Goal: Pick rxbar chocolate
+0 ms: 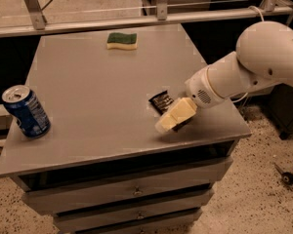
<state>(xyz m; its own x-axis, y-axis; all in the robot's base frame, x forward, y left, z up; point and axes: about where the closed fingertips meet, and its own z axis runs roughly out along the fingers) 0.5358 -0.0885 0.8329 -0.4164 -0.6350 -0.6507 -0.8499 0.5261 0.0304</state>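
Note:
The rxbar chocolate (161, 101) is a small flat dark bar with white lettering. It lies on the grey table (88, 82) near the right front corner. My gripper (172, 118) reaches in from the right on a white arm (249, 67). It sits low over the near end of the bar and hides that end; only the far end shows. I cannot tell whether it touches the bar.
A blue soda can (27, 111) stands at the table's left front edge. A green-and-yellow sponge (122, 40) lies at the far middle. A metal rail (136, 21) runs behind the table. Drawers (132, 191) are below the top.

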